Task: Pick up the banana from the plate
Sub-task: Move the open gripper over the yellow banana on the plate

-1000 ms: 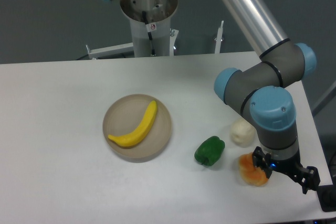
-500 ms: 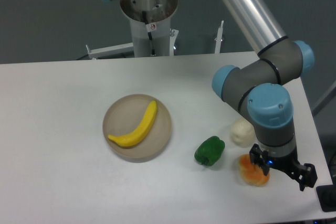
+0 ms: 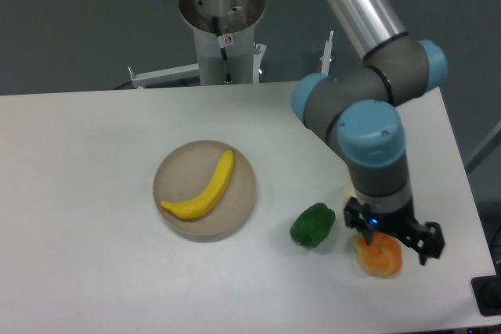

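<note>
The gripper hangs over the orange fruit at the near right of the table; its fingers are spread wide. A green pepper sits just left. Farther left, the banana lies on the plate.
</note>
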Robot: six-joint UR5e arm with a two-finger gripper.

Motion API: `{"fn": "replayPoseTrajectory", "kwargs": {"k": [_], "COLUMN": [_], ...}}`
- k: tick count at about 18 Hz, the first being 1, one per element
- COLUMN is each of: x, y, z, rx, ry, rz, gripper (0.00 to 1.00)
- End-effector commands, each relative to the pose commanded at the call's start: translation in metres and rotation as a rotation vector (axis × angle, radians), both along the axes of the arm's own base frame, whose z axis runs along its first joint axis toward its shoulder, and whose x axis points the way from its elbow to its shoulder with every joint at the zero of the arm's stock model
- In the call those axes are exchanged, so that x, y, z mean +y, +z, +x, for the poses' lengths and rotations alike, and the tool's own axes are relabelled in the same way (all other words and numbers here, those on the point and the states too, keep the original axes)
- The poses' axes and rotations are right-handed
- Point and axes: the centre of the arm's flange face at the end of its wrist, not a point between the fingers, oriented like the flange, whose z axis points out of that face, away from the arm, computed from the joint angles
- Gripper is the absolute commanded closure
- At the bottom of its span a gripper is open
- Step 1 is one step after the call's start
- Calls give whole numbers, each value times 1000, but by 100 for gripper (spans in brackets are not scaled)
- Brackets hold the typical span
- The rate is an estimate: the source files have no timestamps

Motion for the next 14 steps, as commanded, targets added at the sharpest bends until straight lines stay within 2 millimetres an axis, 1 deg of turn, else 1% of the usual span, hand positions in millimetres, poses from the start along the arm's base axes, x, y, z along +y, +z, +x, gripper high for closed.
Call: {"fn": "replayPoseTrajectory", "kwargs": {"k": [3, 4, 6, 7, 9, 10, 11, 14], "x": [-19, -23, -30, -33, -39, -42, -42, -44], "y": [3, 0, 2, -2, -18, -20, -27, -43], "z": [26, 36, 50, 59, 78, 90, 103, 127], "rx": [-84, -117, -174, -218, -306, -335, -354, -379], "ry": [25, 32, 44, 53, 52, 43, 37, 50], "rz": [-68, -85, -72, -58, -37, -29, -30, -55], "gripper": [0, 0, 0, 0, 0, 0, 0, 0]}}
